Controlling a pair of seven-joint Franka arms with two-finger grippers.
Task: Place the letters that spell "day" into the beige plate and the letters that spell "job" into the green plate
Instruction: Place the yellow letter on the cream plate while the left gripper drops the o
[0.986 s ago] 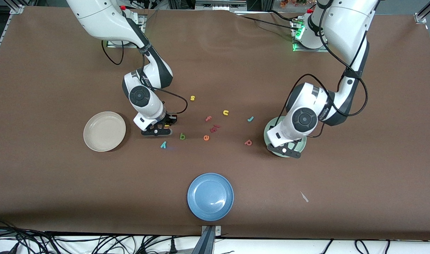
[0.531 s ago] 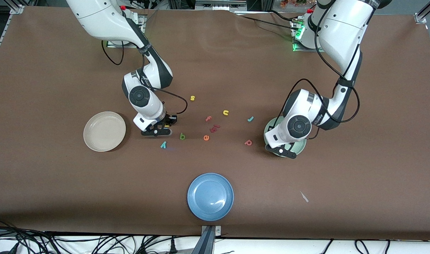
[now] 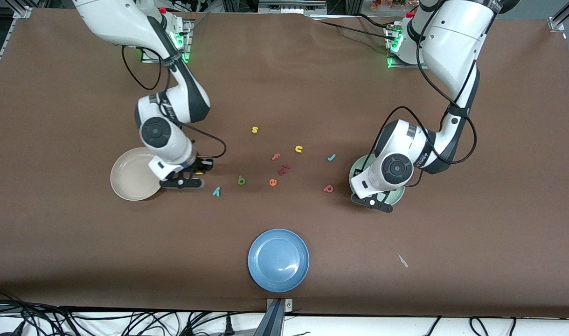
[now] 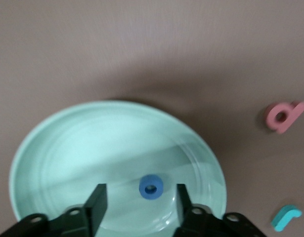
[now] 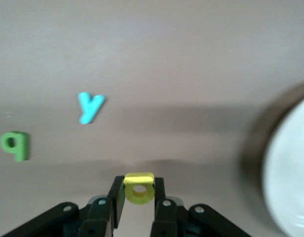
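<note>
My right gripper [image 5: 139, 195] is shut on the yellow round-bowled letter [image 5: 139, 187]. It hangs just off the rim of the beige plate [image 3: 133, 179], on the side toward the letters. The teal "y" [image 3: 216, 191] and the dark green stemmed letter [image 3: 241, 180] lie on the table close by. My left gripper [image 4: 140, 195] is open over the green plate [image 4: 92, 143]. The blue "o" [image 4: 151, 187] lies in that plate between the jaws, touching neither. The salmon "b" [image 3: 329, 188] and the teal "j" [image 3: 331, 157] lie on the table beside the green plate [image 3: 360, 164].
Loose letters lie mid-table: an orange "e" [image 3: 273, 182], a dark red letter [image 3: 284, 169], a reddish "f" [image 3: 276, 157], a yellow "u" [image 3: 298, 149] and a yellow "s" [image 3: 254, 129]. A blue plate [image 3: 278, 260] sits nearest the front camera. A small pale scrap [image 3: 402, 260] lies toward the left arm's end.
My right arm has carried the yellow letter away from the green stemmed letter to the beige plate's rim. My left arm shifted slightly over the green plate.
</note>
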